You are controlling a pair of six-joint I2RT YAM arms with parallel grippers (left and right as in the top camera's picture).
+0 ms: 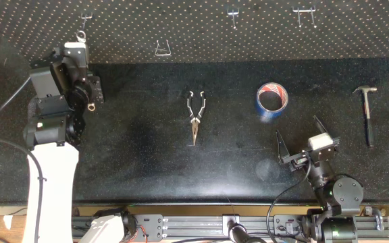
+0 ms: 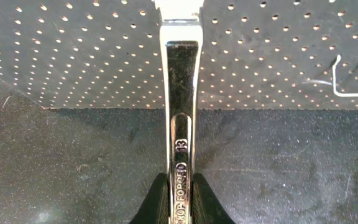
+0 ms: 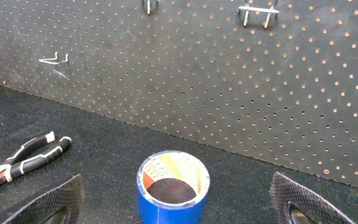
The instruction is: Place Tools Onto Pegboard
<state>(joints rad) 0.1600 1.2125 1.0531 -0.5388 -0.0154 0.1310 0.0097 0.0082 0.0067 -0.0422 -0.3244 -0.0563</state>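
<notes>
Left wrist view puts the wrench (image 2: 180, 106) dead centre. It is a chrome combination wrench, its shank clamped between the two fingers of the left claw (image 2: 180, 190). Its far end points up at the pegboard (image 2: 73, 56), and the head runs off the edge of that view. In the top view this claw sits at the far left of the surface (image 1: 147, 158), right up by the board and close to a small wire hook (image 1: 85, 17). Whether the wrench head touches the board or the hook I cannot tell. A wider wire hook (image 2: 353, 78) sits off to one side.

The other tools lie loose on the surface, well apart from one another — pliers (image 1: 195, 116) near the middle, a blue tape roll (image 1: 272, 100) further right, a hammer (image 1: 366, 115) near the right end. The right claw (image 1: 297, 131) is spread wide and holds nothing, with the tape roll just ahead of it.

As I judge it, the step in hand is hanging the wrench, with nothing yet on the board's hooks. The next move calls for lining the wrench's end up with the small hook and easing it on before the grip lets go — a small target, so a slight misalignment could drop the tool
</notes>
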